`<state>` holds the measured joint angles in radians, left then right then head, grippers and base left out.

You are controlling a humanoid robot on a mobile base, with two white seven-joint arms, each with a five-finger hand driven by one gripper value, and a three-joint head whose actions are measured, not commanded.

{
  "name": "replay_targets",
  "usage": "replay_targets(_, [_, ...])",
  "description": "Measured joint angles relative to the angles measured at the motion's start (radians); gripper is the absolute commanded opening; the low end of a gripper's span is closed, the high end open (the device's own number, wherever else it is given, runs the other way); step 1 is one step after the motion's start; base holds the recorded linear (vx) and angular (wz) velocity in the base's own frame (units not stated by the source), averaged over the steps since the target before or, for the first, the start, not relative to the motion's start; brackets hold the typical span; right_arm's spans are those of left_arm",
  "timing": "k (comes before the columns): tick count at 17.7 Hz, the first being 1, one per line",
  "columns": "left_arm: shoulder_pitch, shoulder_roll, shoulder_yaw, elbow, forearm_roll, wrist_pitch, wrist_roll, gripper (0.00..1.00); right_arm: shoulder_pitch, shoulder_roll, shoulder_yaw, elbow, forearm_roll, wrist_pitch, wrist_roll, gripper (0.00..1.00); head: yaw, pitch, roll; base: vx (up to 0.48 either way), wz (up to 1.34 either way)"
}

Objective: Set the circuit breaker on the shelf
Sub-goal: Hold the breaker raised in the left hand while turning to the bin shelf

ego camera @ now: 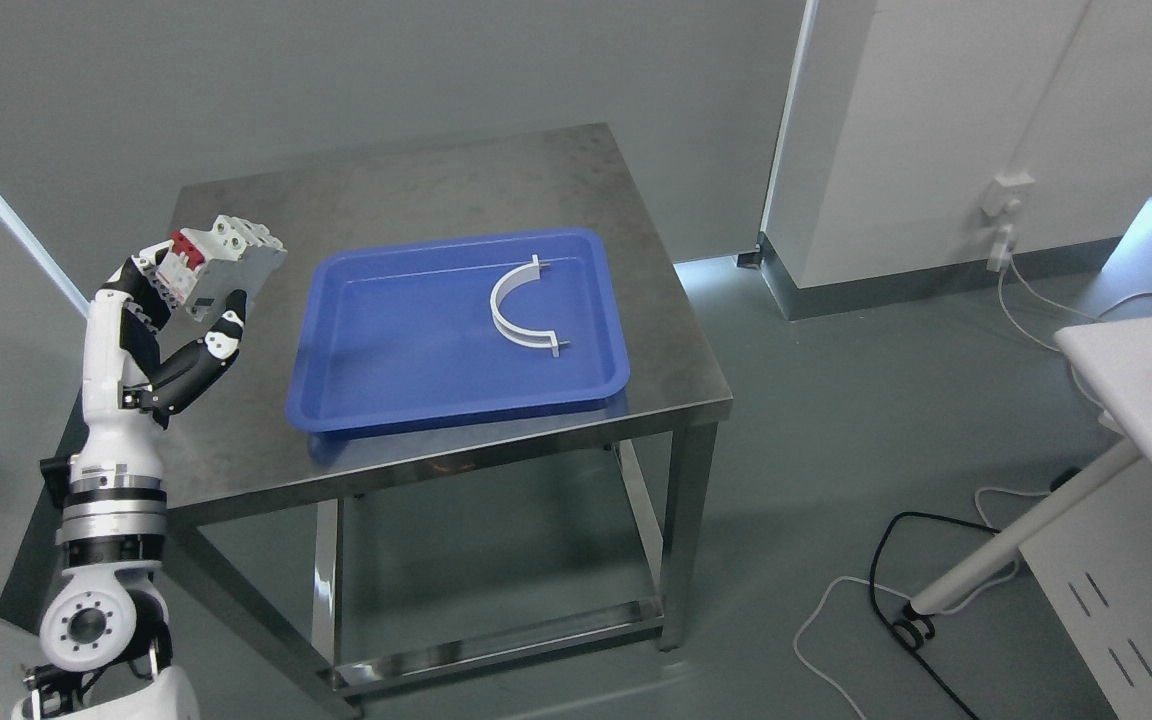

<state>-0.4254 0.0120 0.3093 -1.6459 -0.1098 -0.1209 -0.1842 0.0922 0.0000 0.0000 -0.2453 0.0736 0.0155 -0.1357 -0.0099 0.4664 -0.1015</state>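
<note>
Stainless steel forms one of the two tables (pixel 456 190) in view, with a lower shelf rail near the floor. One left hand (pixel 181 320) is visible, its arm rising from the lower left corner; no other robot hand shows. The hand is closed around one breaker (pixel 226 268), with the fingers (pixel 151 290) behind the unit and the thumb (pixel 221 335) pressed against its lower front. The breaker is a white multi-pole block with red toggles (the pole count cannot be read with certainty) and sits tilted in the grasp, held above the table's left edge and clear of its surface.

To the right of the hand, near but not touching it, lies one blue tray (pixel 386 400) flat on the tabletop. Inside the tray, on the side away from the hand, rests one white curved clip (pixel 511 310), a half-ring with a small tab at each end.

Further right of the hand, well apart, three cables (pixel 886 560) trail on the floor (one black, two white) beside one white table leg (pixel 1016 535).
</note>
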Motion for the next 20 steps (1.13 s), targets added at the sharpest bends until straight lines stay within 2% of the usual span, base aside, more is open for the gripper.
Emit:
replay_targets(13, [0.006,-0.008,0.02,-0.017,0.015,0.006,-0.004,0.11,0.0,0.0,0.0,0.0,0.0,0.0,0.0,1.0,0.0,0.0,0.0,-0.295,0.04])
replay_targets(20, [0.005,-0.01,0.034,-0.018,0.017,0.022,-0.004,0.11,0.0,0.0,0.0,0.0,0.0,0.0,0.0,1.0,0.0,0.0,0.0,-0.116,-0.28])
